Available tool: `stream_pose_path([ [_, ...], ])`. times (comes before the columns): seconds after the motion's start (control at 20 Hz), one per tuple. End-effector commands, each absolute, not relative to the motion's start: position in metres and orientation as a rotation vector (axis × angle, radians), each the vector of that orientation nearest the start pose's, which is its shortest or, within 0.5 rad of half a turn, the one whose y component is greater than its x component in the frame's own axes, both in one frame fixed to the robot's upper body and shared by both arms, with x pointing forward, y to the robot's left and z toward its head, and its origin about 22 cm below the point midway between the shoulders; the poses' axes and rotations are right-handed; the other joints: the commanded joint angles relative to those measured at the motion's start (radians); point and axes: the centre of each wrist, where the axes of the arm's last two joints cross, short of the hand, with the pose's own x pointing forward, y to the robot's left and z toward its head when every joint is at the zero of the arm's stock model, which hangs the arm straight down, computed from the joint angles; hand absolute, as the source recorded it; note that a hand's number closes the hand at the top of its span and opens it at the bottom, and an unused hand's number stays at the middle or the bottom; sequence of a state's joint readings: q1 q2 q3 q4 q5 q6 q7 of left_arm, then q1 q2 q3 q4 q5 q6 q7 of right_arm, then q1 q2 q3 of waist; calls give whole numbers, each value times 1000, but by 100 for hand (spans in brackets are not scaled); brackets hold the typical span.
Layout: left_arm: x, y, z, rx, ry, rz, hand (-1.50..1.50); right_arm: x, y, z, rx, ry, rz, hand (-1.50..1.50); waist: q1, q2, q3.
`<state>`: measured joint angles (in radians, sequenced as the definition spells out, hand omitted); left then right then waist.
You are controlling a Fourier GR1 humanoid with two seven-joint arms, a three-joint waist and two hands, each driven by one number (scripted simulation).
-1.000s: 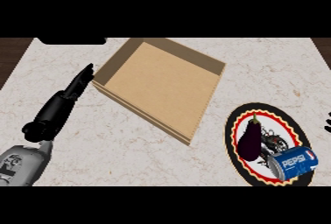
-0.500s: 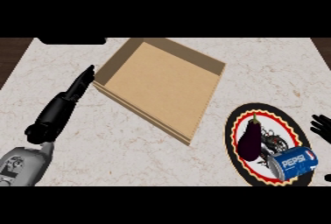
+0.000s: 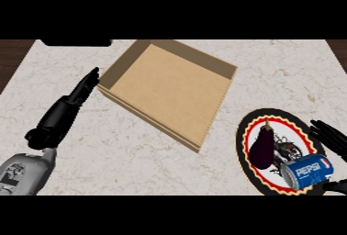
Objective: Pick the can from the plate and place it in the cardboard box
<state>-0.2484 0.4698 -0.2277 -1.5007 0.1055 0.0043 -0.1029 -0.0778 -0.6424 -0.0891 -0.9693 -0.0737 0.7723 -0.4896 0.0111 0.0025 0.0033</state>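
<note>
From the head view I look steeply down on a pale, marbled bench [image 3: 156, 160]. My landmark is the cardboard box [image 3: 169, 89] — a shallow, open, tan tray set at an angle in the upper middle of the bench, with nothing showing inside it.

To the lower right of the box, well apart from it, lies a round plate [image 3: 245, 137] with a black rim, a red scalloped ring and a white centre. The can [image 3: 308, 171] — blue, with white Pepsi lettering — lies on its side on the part of the plate farthest from the box, near the picture's lower right. A dark purple eggplant [image 3: 261, 147] lies on the plate too, on the side nearer the box, its stem pointing up the picture. Between eggplant and can I see a small dark printed figure on the plate; I cannot tell what it is.

My right hand [image 3: 331, 137] shows at the right edge, beyond the plate from the box. Its black fingers are spread and straight, reaching over the plate's far rim just above the can; I cannot tell whether they touch it. A dark part, perhaps the thumb, shows just below the can.

My left hand [image 3: 81, 89] lies left of the box, fingers straight and pressed together, tips just beside the box's left corner and holding nothing. Its grey forearm [image 3: 24, 172] runs down to the lower left.
</note>
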Motion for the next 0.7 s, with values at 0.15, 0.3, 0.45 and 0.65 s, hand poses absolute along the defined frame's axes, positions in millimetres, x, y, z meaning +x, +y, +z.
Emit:
stream_pose_path([
  [0.15,298,270,57,95,-1748,-515,0,231,-453,-17,496,-1433,564,-150,-7,2,-2],
  [0.3,286,264,60,102,-1752,-552,0,222,-447,-37,456,-1417,579,-150,2,-1,0],
  [0.45,285,266,71,93,-1751,-537,0,220,-445,-44,436,-1399,584,-150,1,-2,-1],
  [0.65,291,269,64,81,-1748,-538,0,226,-434,-54,469,-1400,575,-150,4,2,0],
])
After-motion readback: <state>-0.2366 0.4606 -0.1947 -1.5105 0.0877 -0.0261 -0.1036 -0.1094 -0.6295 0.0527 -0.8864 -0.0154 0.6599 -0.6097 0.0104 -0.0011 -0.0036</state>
